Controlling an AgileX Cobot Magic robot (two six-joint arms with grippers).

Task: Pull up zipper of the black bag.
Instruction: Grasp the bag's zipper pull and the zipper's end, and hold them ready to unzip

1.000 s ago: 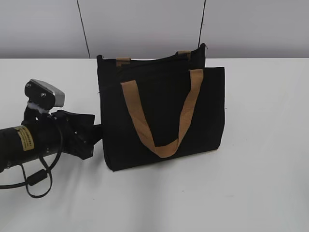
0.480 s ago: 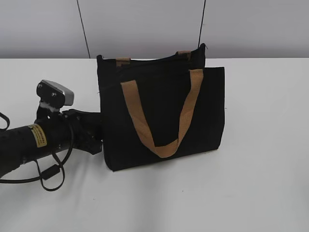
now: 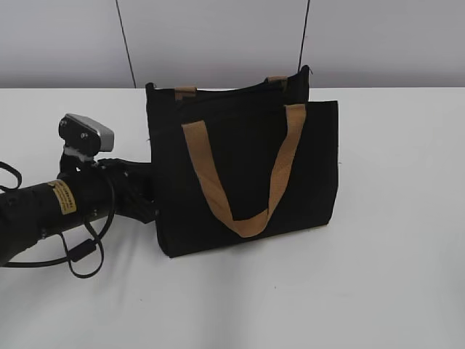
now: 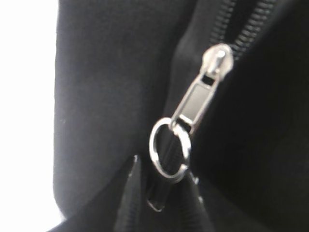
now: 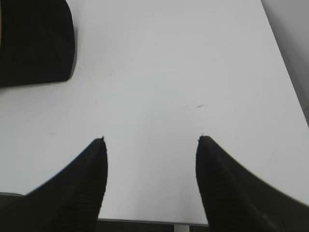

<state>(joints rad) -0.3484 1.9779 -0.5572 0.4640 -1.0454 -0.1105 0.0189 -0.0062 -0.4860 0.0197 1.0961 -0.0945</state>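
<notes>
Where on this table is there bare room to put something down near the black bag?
Bare table lies right of the black bag out to the picture's edge, and in front of it along the near edge. The right gripper hangs open over bare surface too. Left of the bag is crowded: the left gripper is at the zipper.

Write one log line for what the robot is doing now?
left gripper: at ring pull of zipper | black bag: upright | right gripper: open over table
</notes>
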